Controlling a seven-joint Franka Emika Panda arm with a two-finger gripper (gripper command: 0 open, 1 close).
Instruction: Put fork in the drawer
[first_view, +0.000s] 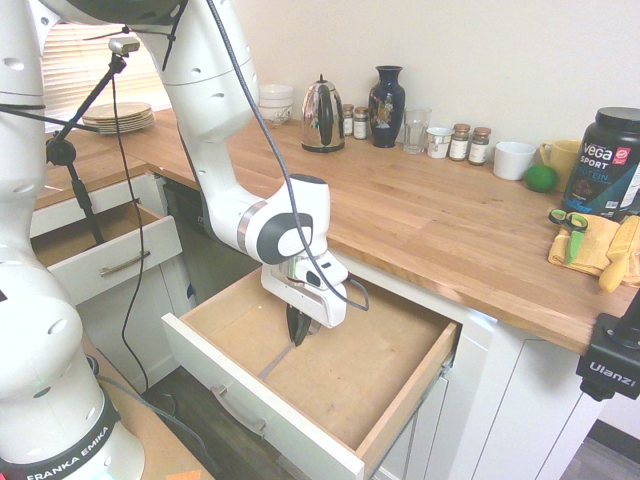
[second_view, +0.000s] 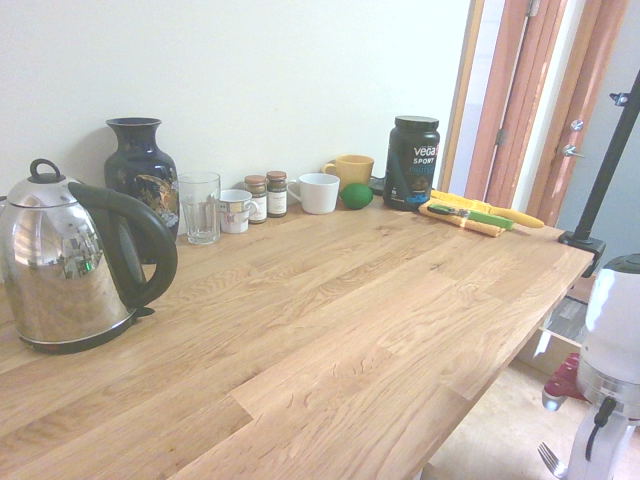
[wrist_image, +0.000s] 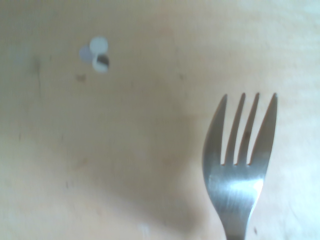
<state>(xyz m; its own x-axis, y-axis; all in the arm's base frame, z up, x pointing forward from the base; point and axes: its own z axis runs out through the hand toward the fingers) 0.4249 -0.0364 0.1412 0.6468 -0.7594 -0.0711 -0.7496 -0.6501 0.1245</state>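
The large drawer (first_view: 250, 392) with the white front and bar handle stands pulled open under the wooden counter, its pale wood bottom (wrist_image: 125, 150) bare. My gripper (first_view: 298, 335) reaches down into its left half, just above the bottom, fingers close together on the middle of the fork (first_view: 278, 362). The thin silver fork slants out toward the drawer's front. Its tines (wrist_image: 240, 150) show close over the wood in the wrist view, and they also peek out beside the wrist at the fork (second_view: 549, 459) in the second exterior view.
A smaller white drawer (first_view: 110, 255) is open to the left. On the counter stand a kettle (first_view: 322, 115), a dark vase (first_view: 387, 105), jars, a glass, cups, a lime (first_view: 541, 178), a black tub (first_view: 610, 160) and green-handled scissors (first_view: 570, 220) on a yellow cloth.
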